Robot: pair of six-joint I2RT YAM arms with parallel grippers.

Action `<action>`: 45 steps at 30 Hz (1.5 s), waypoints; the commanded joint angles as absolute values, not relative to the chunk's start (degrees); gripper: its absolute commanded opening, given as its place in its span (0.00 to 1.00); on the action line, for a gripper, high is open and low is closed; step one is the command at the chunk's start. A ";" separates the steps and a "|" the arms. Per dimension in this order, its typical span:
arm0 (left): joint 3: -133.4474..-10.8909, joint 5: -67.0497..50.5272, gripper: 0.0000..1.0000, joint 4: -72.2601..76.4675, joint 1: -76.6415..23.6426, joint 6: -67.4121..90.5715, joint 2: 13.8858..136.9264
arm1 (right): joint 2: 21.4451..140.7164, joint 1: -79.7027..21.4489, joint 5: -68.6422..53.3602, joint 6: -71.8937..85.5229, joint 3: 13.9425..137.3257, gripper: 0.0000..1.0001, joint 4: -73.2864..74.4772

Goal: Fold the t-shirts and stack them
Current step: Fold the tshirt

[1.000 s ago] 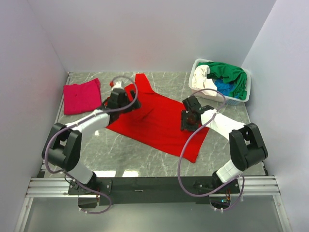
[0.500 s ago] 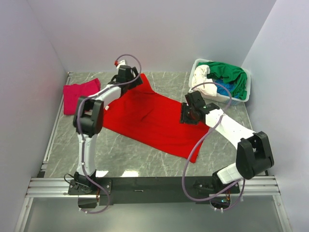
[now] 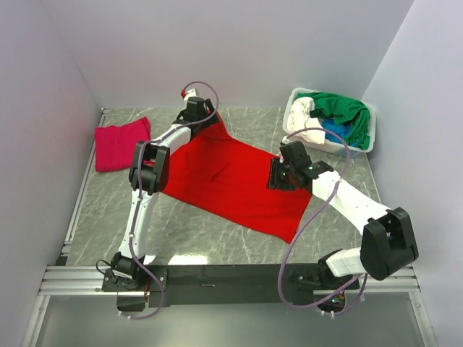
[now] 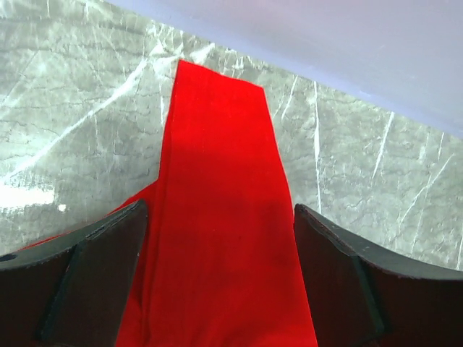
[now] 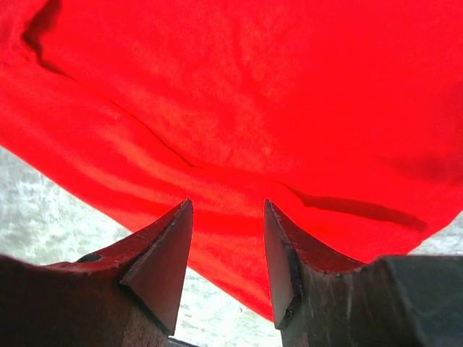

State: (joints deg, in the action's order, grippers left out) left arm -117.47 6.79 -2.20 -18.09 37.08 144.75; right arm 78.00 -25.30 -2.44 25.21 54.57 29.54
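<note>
Red t-shirt (image 3: 231,177) lies flat on the desk (image 3: 202,238), fold not begun. My left fingers (image 4: 94,278) gape over its far corner and my right fingers (image 5: 163,249) stand apart at its right edge, nothing pinched. Next I should pinch both spots and fold.

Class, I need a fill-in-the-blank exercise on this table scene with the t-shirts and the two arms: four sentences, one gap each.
1. The spread-out t-shirt between the arms is coloured ___.
2. The pink t-shirt lies folded on the far ___ side of the table.
3. The green t-shirt lies in the white ___.
4. The left claw stands ___ over the spread-out t-shirt's far end.

Missing words: red; left; basket; open.
</note>
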 commanded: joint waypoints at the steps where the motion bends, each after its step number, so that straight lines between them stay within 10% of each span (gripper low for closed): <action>1: -119.80 8.52 0.88 -0.44 -18.02 36.12 144.32 | 76.29 -25.75 -4.21 24.00 54.05 0.51 27.07; 45: -129.99 5.27 0.63 -18.37 -15.82 44.38 151.08 | 70.58 -25.93 -10.81 23.82 52.91 0.51 25.75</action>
State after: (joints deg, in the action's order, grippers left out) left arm -128.68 6.44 -13.45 -15.92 43.20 149.73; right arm 73.69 -25.39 -9.19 24.12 52.90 27.83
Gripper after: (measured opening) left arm 0.635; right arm 0.509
